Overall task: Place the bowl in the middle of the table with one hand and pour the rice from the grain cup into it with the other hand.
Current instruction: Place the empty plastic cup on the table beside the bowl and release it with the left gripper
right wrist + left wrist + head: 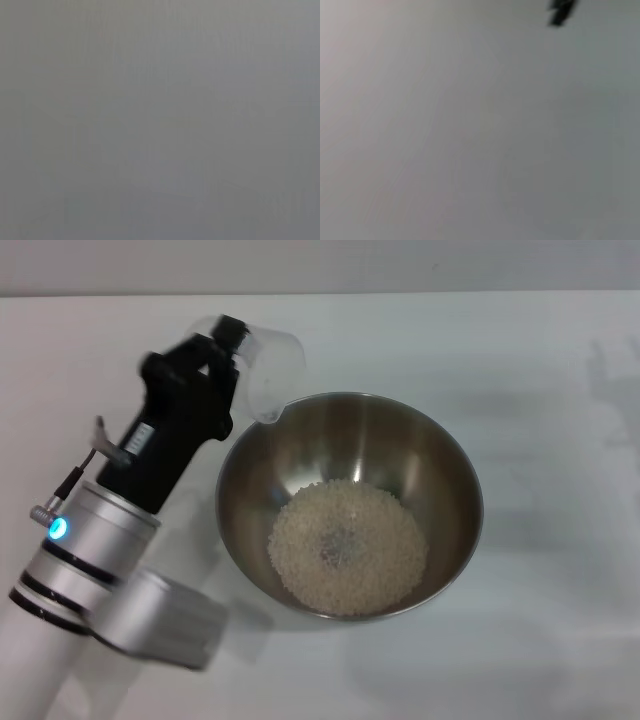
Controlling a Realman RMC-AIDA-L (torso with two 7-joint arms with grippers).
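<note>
The steel bowl (350,505) stands on the white table (540,370) near its middle, with a round heap of rice (348,546) in its bottom. My left gripper (228,350) is shut on the clear grain cup (268,372), which is tipped with its mouth down over the bowl's far left rim. The cup looks empty. The left wrist view shows only blurred pale surface and a dark tip (561,11). My right gripper is out of view; the right wrist view is plain grey.
My left arm (90,540), with its blue ring light, crosses the table's front left. A faint shadow lies at the table's right side (610,390).
</note>
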